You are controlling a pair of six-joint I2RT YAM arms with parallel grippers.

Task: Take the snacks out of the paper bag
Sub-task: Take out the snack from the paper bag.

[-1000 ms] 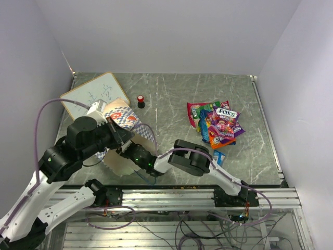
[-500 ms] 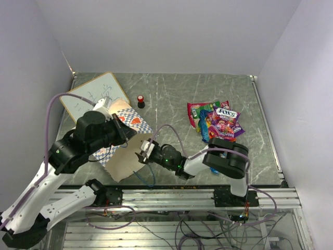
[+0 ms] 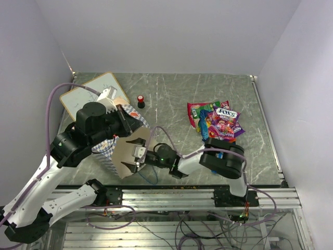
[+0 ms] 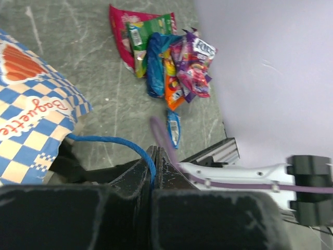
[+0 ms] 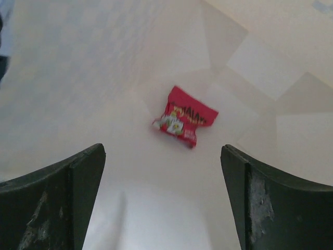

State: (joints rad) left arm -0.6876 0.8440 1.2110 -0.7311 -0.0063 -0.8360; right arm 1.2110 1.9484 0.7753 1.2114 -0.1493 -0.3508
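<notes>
Our left gripper (image 4: 155, 156) is clamped on the thin blue cord handle (image 4: 112, 140) of the large cream paper bag (image 3: 125, 153), while our right gripper (image 5: 162, 156), jaws spread wide inside the bag, faces a small red foil snack packet (image 5: 184, 119) lying straight ahead and deeper in, its long axis slanting across the gap.

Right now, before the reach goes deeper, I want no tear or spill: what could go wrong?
1. The left gripper holds the paper bag only by its thin blue cord; a push inside could tear the cord or swing the bag.
2. The red packet lies deep inside, ahead of the open right gripper, which may pinch the paper wall instead or shove the packet further in.
</notes>
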